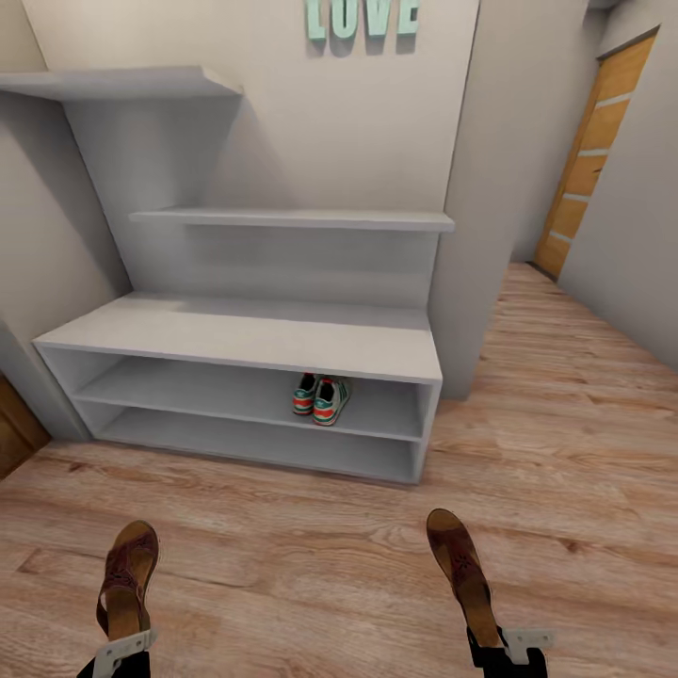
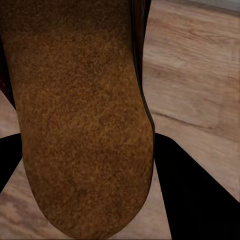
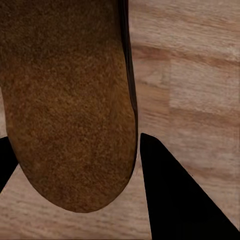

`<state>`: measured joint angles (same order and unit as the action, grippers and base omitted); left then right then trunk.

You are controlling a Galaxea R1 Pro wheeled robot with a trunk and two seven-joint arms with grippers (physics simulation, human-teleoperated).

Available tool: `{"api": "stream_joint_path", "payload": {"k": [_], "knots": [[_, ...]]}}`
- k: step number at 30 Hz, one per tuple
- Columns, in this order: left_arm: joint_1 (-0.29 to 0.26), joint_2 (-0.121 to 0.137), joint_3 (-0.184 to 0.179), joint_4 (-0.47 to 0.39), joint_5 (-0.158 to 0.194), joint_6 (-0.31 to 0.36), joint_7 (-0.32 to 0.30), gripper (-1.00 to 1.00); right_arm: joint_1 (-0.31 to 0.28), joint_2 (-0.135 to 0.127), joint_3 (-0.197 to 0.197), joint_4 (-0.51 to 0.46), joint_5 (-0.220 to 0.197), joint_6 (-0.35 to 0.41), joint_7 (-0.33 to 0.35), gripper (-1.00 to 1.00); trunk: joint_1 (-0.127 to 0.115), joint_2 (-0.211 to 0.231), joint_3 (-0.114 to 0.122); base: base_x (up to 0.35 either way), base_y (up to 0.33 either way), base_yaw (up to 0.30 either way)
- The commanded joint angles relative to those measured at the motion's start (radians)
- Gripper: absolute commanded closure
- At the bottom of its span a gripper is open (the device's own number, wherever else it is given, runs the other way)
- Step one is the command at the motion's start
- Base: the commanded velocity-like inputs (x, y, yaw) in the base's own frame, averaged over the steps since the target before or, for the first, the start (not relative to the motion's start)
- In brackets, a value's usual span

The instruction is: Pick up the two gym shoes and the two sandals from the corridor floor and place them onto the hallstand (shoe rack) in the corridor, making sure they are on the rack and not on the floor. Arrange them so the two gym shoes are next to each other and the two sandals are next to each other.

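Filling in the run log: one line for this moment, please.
left end effector: holds sandal | right end effector: holds sandal | gym shoes: on hallstand shelf

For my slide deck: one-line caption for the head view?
Left gripper and right gripper each hold a sandal before the rack; gym shoes sit together on its upper shelf.

open shelf room left of gym shoes (image 1: 321, 397)
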<state>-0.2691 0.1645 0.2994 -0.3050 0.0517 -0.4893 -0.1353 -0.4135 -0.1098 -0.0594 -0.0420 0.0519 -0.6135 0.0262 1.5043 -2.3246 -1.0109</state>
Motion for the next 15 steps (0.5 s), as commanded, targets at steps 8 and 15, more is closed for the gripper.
{"api": "stream_joint_path", "payload": {"k": [8,15], "knots": [[-0.001,0.000,0.006,0.001,0.004,-0.002,-0.009,1.00,-0.001,-0.001,-0.008,0.001,0.002,-0.003,0.003,1.00,0.000,0.000,-0.001,0.000,0.308,0.000],[-0.001,0.000,0.006,0.001,0.004,-0.002,-0.009,1.00,-0.001,-0.001,-0.008,0.001,0.002,-0.002,0.003,1.00,0.000,0.000,-0.001,0.000,0.308,0.000]]}}
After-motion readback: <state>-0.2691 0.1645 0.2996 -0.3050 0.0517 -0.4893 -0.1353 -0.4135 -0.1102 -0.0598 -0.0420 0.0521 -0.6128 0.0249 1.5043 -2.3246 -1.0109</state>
